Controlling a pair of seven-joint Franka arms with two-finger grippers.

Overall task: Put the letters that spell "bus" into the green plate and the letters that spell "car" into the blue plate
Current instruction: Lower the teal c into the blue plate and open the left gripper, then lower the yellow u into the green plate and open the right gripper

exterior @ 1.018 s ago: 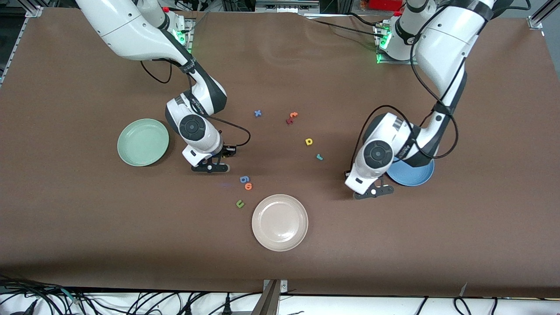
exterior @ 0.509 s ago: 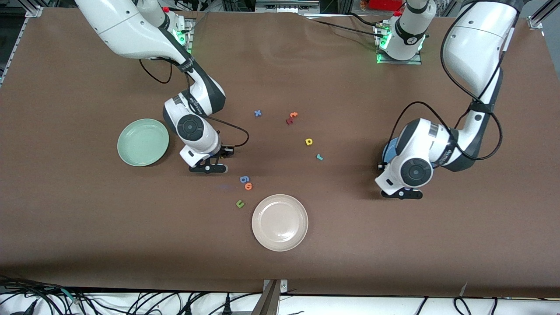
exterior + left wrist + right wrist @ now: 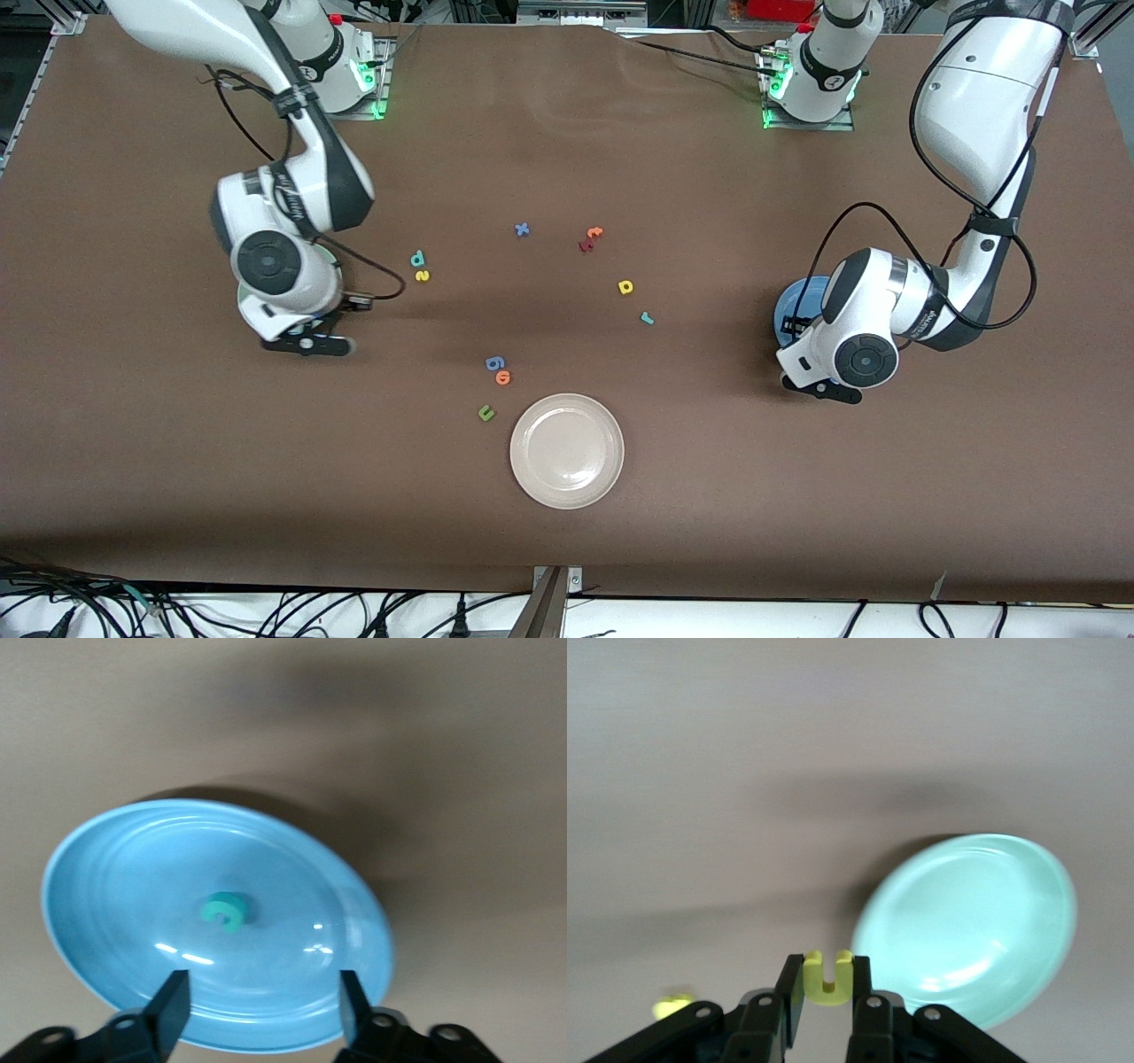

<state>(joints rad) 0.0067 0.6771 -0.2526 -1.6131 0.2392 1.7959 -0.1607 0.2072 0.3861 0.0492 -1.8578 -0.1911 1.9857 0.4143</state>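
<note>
The right hand (image 3: 819, 988) is pinched shut on the yellow "u" (image 3: 827, 977), which sits upright between the two fingertips with its prongs pointing up. It hangs over the rim of the green plate (image 3: 983, 921) at the right arm's end of the tabletop (image 3: 567, 159); in the front view the right hand (image 3: 306, 344) and its wrist cover nearly all of that plate, and no letter shows in the part the wrist view gives.

The left hand (image 3: 261, 1001) stands with its fingers spread wide and nothing between them, poised over the blue plate (image 3: 106, 895). The teal "c" (image 3: 224, 911) lies alone in the middle of that plate. From the front the left hand (image 3: 822, 388) is at the plate's nearer edge, with a broad part of the blue plate (image 3: 787, 306) showing beside the wrist.

On the bare tabletop, the teal "b" (image 3: 418, 259) and the yellow "s" (image 3: 423, 276) lie just beside each other, toward the right arm's end. Near the middle, the yellow "a" (image 3: 625, 286) and the teal "r" (image 3: 647, 318) lie close together, the "r" nearer the front camera. The cream plate (image 3: 567, 451) sits nearest the camera, with the olive "u" (image 3: 485, 412), orange "o" (image 3: 503, 377) and blue "g" (image 3: 494, 362) clustered beside it.
</note>
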